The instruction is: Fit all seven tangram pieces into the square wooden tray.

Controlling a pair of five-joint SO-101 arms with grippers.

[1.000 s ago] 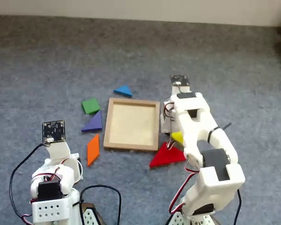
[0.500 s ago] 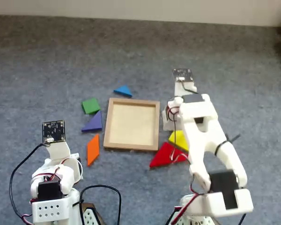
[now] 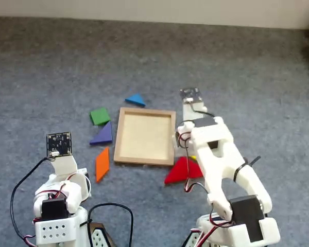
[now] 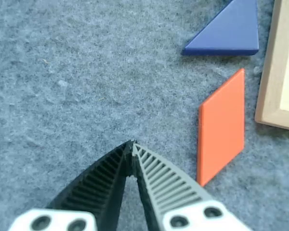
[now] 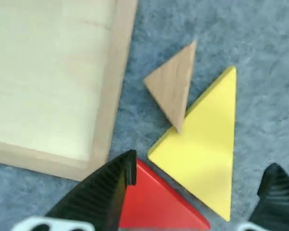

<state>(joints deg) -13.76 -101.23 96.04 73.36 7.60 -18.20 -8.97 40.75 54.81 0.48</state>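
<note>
The square wooden tray (image 3: 144,156) lies mid-table with nothing inside. To its left are a green square (image 3: 99,116), a purple triangle (image 3: 103,135) and an orange parallelogram (image 3: 102,163); a small blue triangle (image 3: 136,100) sits behind it. The right arm (image 3: 211,141) hangs over the tray's right edge. My right gripper (image 5: 201,166) is open above the yellow triangle (image 5: 207,154), with a plain wooden triangle (image 5: 172,86) and the red triangle (image 5: 156,207) touching it. My left gripper (image 4: 131,147) is shut and empty, low over the carpet near the orange parallelogram (image 4: 221,127).
The left arm (image 3: 59,172) is folded back at the front left corner. Grey carpet covers the table, with open room behind and to the right of the tray. The tray rim (image 5: 118,82) runs close beside the wooden triangle.
The right arm swung out to the right, uncovering the yellow triangle, then came back left over it beside the tray. The left arm and the pieces stayed put.
</note>
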